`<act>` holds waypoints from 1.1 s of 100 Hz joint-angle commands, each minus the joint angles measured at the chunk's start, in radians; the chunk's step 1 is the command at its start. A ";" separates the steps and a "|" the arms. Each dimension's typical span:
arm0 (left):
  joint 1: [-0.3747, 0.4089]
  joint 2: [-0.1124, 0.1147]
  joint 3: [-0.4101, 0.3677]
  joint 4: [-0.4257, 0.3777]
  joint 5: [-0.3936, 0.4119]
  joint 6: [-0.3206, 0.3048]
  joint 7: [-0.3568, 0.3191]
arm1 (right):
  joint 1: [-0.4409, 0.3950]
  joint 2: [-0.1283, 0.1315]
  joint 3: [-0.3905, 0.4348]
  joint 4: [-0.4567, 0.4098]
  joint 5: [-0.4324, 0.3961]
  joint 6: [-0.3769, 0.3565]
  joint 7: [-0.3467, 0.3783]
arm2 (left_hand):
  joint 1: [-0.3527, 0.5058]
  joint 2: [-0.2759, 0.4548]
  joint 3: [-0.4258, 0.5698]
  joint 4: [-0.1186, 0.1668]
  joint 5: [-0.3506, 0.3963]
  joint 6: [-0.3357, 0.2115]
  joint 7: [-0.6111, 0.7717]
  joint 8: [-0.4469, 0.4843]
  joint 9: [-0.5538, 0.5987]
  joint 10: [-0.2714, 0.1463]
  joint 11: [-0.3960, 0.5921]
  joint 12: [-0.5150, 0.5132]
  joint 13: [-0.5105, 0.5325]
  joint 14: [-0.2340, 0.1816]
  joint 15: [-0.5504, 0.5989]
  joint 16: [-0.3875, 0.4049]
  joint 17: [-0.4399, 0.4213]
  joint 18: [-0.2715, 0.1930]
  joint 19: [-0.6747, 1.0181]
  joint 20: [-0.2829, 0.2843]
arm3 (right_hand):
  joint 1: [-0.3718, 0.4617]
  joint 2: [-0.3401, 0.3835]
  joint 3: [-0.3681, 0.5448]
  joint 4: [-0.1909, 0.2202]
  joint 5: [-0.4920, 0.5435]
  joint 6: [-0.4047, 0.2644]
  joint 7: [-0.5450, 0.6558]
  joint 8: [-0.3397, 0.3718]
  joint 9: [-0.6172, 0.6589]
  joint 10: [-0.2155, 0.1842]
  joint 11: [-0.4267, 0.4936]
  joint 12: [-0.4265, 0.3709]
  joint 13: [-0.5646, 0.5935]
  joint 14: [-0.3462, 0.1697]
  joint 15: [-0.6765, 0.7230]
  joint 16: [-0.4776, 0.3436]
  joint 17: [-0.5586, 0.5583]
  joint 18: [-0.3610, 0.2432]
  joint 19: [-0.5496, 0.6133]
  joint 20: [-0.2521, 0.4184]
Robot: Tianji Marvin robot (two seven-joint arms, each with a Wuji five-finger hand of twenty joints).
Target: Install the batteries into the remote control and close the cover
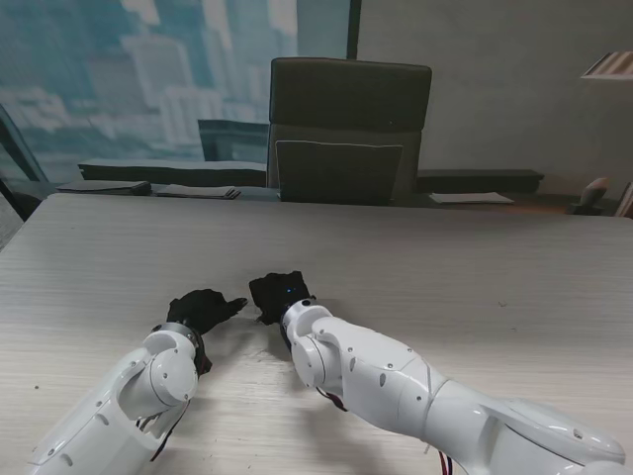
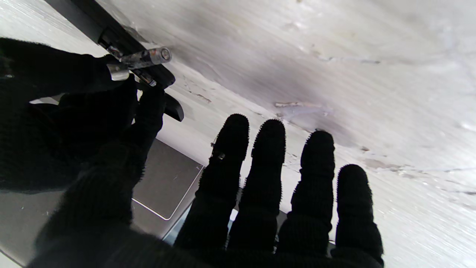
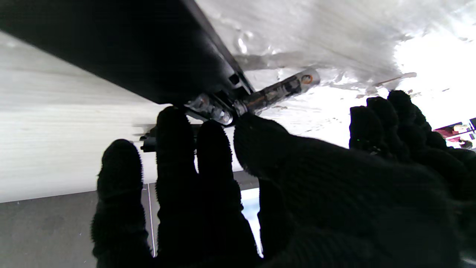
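Note:
The black remote (image 3: 130, 48) lies on the table, hidden under my hands in the stand view. One battery (image 3: 210, 108) sits at its open end. A second battery (image 3: 282, 89) (image 2: 148, 56) sticks out from that end at an angle. My right hand (image 1: 280, 295) is over the remote's end, thumb (image 3: 267, 145) and fingertips (image 3: 174, 126) closed on it. My left hand (image 1: 206, 309) is just to its left, fingers (image 2: 271, 149) spread and holding nothing. Its thumb (image 2: 148, 108) reaches to the remote's edge. The black cover is partly visible beside the remote's end.
The pale wood table (image 1: 475, 287) stretches wide around both hands. A dark office chair (image 1: 348, 129) stands behind its far edge. The chair shows in the left wrist view.

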 commanded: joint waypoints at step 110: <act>-0.016 0.037 0.116 0.037 0.257 -0.038 -0.045 | -0.001 -0.007 -0.004 0.015 0.019 -0.011 0.028 | -0.045 -0.253 0.360 -0.072 -0.170 -0.048 0.119 0.070 -0.253 -0.046 -0.034 0.001 -0.125 -0.064 -0.181 -0.069 -0.057 -0.044 -0.075 -0.019 | 0.043 -0.012 0.045 0.000 0.011 0.003 -0.013 0.001 0.020 -0.032 -0.013 -0.012 0.025 -0.028 0.006 -0.025 0.015 0.026 -0.013 -0.006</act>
